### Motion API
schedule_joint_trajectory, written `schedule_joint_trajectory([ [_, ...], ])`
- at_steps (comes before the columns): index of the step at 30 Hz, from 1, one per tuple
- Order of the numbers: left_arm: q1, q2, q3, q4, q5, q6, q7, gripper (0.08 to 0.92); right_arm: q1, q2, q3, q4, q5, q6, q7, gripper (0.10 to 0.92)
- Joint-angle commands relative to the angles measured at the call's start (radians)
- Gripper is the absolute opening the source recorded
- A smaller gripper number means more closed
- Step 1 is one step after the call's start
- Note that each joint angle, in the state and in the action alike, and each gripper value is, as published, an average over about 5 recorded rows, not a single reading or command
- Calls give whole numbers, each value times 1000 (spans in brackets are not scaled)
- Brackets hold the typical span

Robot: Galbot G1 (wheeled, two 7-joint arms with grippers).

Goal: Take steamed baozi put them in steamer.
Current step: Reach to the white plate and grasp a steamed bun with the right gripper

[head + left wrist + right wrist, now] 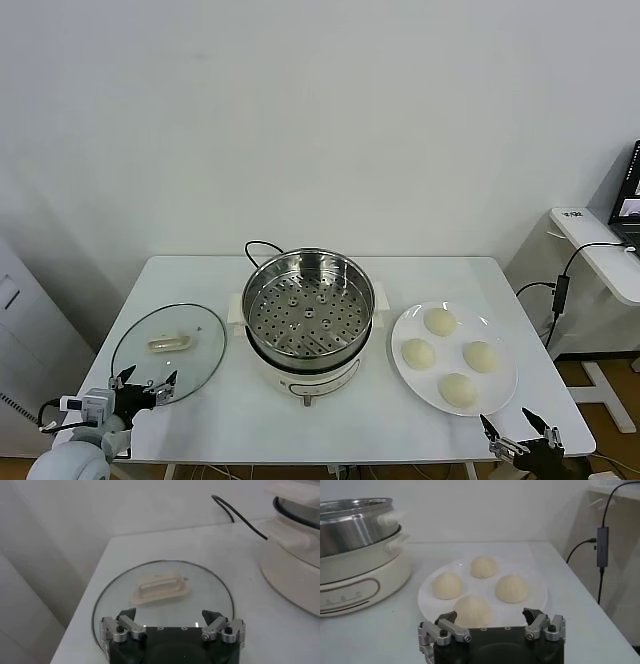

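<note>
Both pincers hang spread and empty at the worktop's (300, 420) near edge. Four steamed baozi (447, 585) sit on a plate (535, 600) just beyond the right pincer (490, 622); the steamer (308, 305) stands between them. A glass lid (210, 580) lies under the left pincer (170, 622). No readable writing.

A plain white wall (320, 120) fills the upper frame behind a white table (200, 280). At the right edge stands a second white desk (600, 255), cables (560, 290) hanging.
</note>
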Motion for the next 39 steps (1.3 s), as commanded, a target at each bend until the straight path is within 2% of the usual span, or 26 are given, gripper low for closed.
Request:
schedule_joint_trajectory([
  [1, 0, 1, 0, 0, 0, -1, 0, 823, 67, -18, 36, -27, -264, 36, -22, 823],
  [7, 1, 5, -2, -2, 5, -1, 1, 823, 272, -115, 37, -91, -645, 121, -32, 823],
  [11, -3, 4, -4, -7, 9, 0, 1, 823, 419, -186, -27, -151, -845, 123, -37, 823],
  [14, -7, 1, -2, -18, 17, 9, 6, 823, 524, -243, -94, -207, -933, 104, -49, 823],
  [16, -7, -2, -1, -26, 31, 15, 12, 823, 604, -286, -152, -254, -942, 91, -99, 823],
  [21, -3, -16, -3, -32, 72, 32, 18, 823, 814, -393, -314, -369, -924, 81, -344, 823],
  [28, -4, -29, -3, -24, 97, 38, 22, 823, 1193, -502, -690, -555, -827, 83, -589, 823],
  [34, -9, -38, -8, -11, 85, 40, 5, 823, 1593, -501, -1113, -739, -763, 121, -790, 823],
  [39, -9, -46, -15, -9, 80, 59, 9, 823, 1850, -452, -1396, -846, -708, 149, -902, 823],
])
